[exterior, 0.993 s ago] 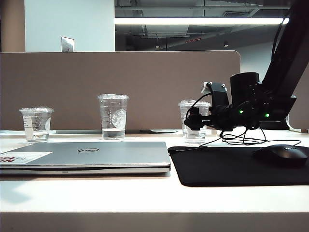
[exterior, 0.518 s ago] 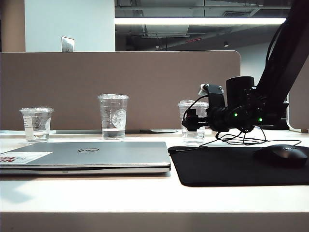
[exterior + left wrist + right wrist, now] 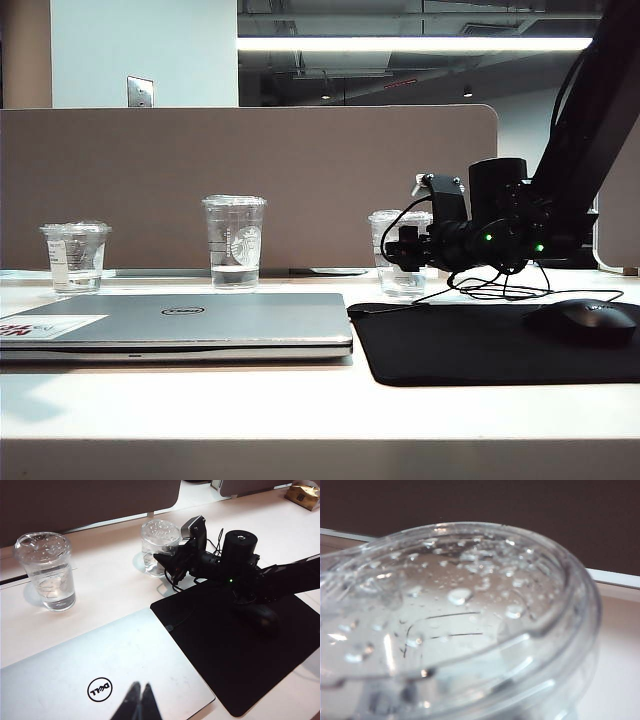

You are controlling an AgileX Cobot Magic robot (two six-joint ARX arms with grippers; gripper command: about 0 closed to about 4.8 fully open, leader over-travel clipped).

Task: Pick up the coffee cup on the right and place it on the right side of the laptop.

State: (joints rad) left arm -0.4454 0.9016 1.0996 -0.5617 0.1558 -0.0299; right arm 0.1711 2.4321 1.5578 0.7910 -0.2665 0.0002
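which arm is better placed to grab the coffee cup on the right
Right. The right tool is already at the coffee cup, whose lid fills the right wrist view. The left tool hangs over the laptop, far from that cup.

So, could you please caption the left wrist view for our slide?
Right gripper at the coffee cup behind the mouse pad; left gripper shut over the laptop.
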